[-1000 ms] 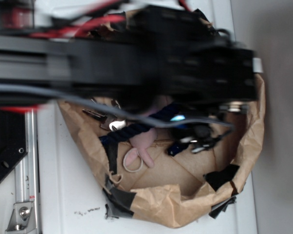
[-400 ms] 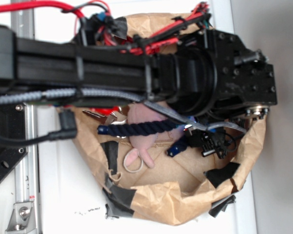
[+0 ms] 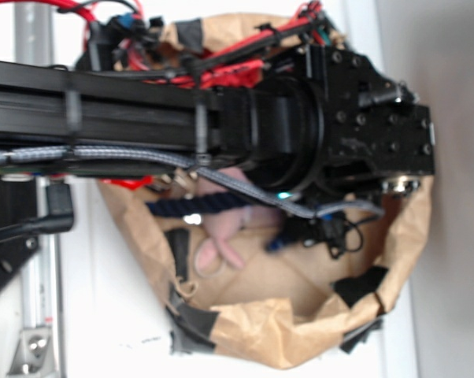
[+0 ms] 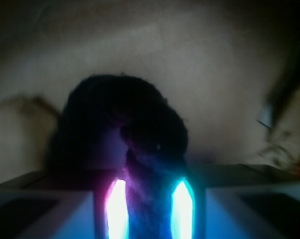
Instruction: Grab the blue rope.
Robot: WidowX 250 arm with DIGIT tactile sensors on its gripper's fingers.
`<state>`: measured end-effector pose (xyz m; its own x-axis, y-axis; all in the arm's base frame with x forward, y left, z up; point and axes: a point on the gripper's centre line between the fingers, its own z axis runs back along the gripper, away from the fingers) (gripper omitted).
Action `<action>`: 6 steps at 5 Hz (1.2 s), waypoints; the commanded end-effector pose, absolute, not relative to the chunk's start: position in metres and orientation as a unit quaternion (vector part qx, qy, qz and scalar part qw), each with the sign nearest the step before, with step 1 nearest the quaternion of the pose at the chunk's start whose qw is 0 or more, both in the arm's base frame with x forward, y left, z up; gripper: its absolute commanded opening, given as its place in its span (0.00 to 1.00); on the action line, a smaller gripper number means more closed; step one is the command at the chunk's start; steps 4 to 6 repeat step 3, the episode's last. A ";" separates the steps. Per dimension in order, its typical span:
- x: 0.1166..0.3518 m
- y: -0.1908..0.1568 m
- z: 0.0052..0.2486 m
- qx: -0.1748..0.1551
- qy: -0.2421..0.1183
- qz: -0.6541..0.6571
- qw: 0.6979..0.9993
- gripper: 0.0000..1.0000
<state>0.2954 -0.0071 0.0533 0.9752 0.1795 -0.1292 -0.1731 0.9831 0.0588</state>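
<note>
The blue rope lies inside the brown paper bin, its long axis running toward the bin's left wall beside the pink plush. In the wrist view the gripper grasps the rope's bent end between its lit fingers.

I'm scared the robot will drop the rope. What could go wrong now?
The blue rope sits between the gripper's glowing pads, but one free end hangs out far to the side, so it might slip or tip. The pink plush touches the rope and could get dragged along. The grey cable crosses just above and might snag.
</note>
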 end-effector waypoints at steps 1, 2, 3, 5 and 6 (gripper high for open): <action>0.281 0.008 0.165 0.006 -0.111 -0.019 0.994 0.00; 0.283 0.003 0.201 0.007 -0.113 -0.057 0.992 0.00; 0.285 0.005 0.194 0.012 -0.092 -0.045 0.995 0.00; 0.285 0.005 0.194 0.012 -0.092 -0.045 0.995 0.00; 0.285 0.005 0.194 0.012 -0.092 -0.045 0.995 0.00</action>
